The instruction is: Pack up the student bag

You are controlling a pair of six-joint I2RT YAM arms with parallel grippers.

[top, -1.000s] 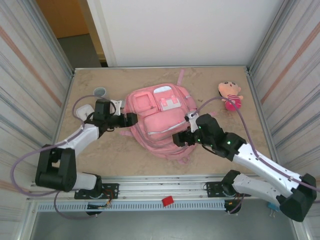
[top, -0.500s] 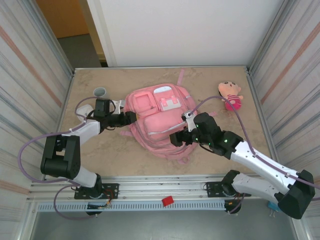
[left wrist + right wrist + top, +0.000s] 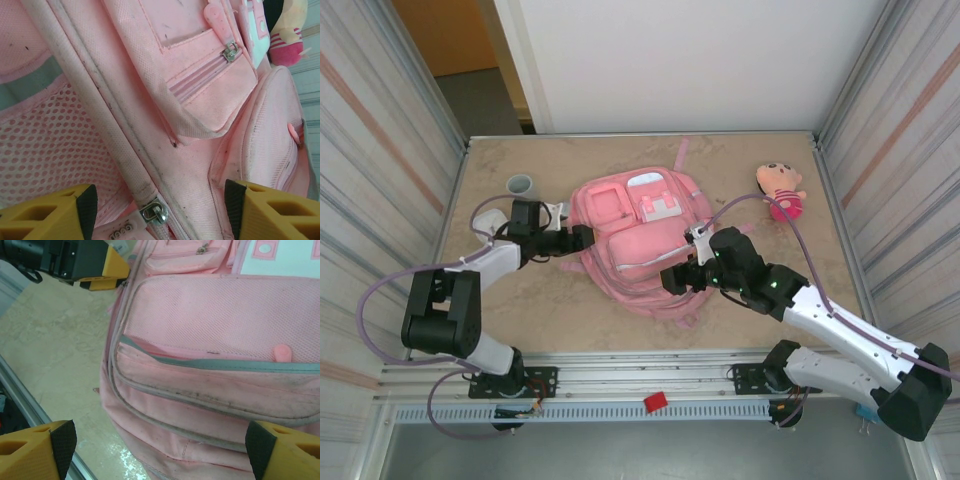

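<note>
Left arm point(image 3: 485, 260) has shifted, left pincer point(image 3: 584, 238) spread at the student bag point(image 3: 645, 255).

A table point(image 3: 550, 310) with a beige, marbled top is noted, with a metal rail point(image 3: 650, 372) at its near edge. The student bag point(image 3: 640, 240), pink, is laid flat at the centre with its front pockets upward and one strap point(image 3: 680, 155) extended toward the far edge. A plush doll point(image 3: 780, 190) is found lying at the far right, well apart from the bag. A small grey cup point(image 3: 521, 184) is stood upright at the far left, near the bag but clear of it.
</note>
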